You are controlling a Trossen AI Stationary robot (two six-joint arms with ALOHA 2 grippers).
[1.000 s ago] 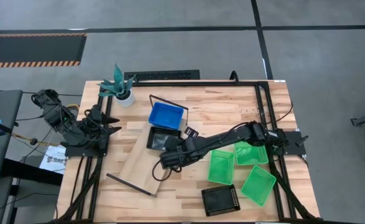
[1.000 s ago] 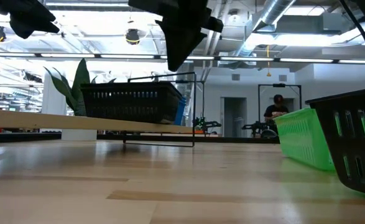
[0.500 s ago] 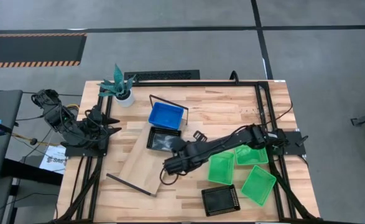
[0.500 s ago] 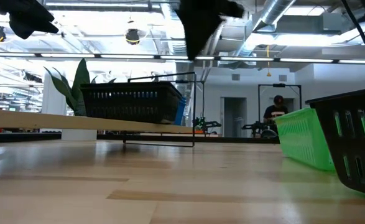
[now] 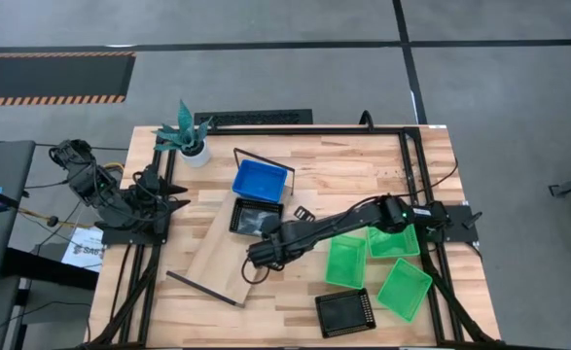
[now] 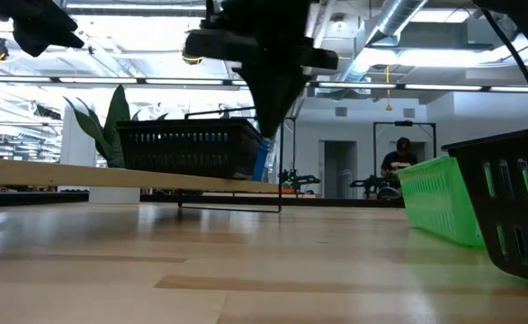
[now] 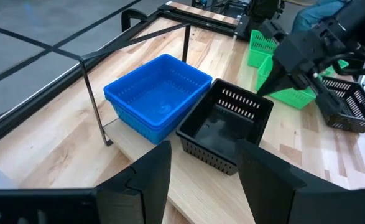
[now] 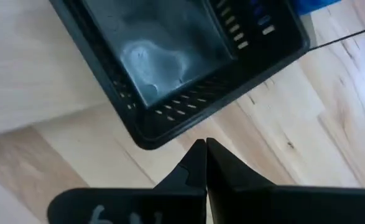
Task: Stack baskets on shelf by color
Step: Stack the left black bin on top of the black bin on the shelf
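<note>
The small black perforated plastic basket [image 8: 170, 56] sitting on the long light-wood shelf plank [image 5: 217, 255], just ahead of the right pincer [image 8: 204, 158], looks light, stiff and somewhat slick, so I judge its thin upright rim the best place to pinch, since the shallow walls offer little else. That right pincer hangs empty with its fingers pressed together beside the basket's near corner, while the left pincer [image 7: 201, 180] waits partly open, well back from it. Beyond the black basket a blue perforated plastic basket [image 5: 260, 181] touches it on the same plank, and three green plastic baskets [image 5: 346, 261] plus another black basket [image 5: 344, 312] lie on the slatted wooden bench [image 5: 353, 170] behind the right pincer

Right gripper [image 8: 204, 163] — jaws closed; left gripper [image 7: 202, 167] — jaws apart
</note>
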